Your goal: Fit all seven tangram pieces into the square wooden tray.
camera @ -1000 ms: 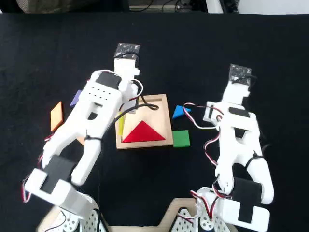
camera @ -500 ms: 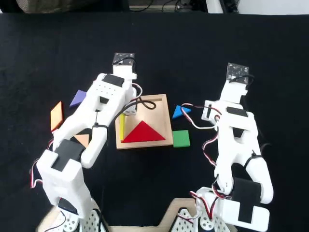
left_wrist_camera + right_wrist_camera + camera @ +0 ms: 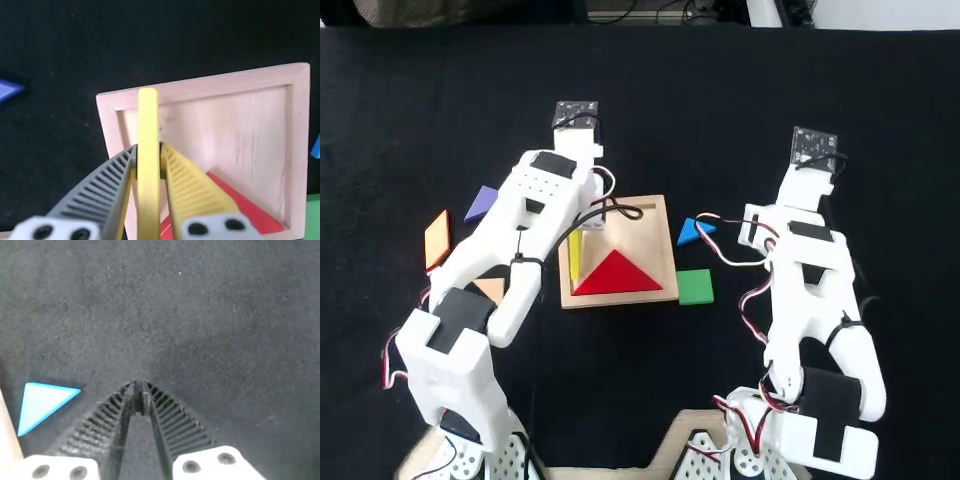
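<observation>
**Yellow piece over square wooden tray**

Clamped edge-on in left gripper, over tray's wall. Red triangle inside tray, beside that gripper. Right gripper pinched together on nothing, light-blue triangle near it.

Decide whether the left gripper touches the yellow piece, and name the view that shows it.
Touching. The left wrist view shows the left gripper shut on the yellow piece, one finger flat against each face, no gap.
</observation>
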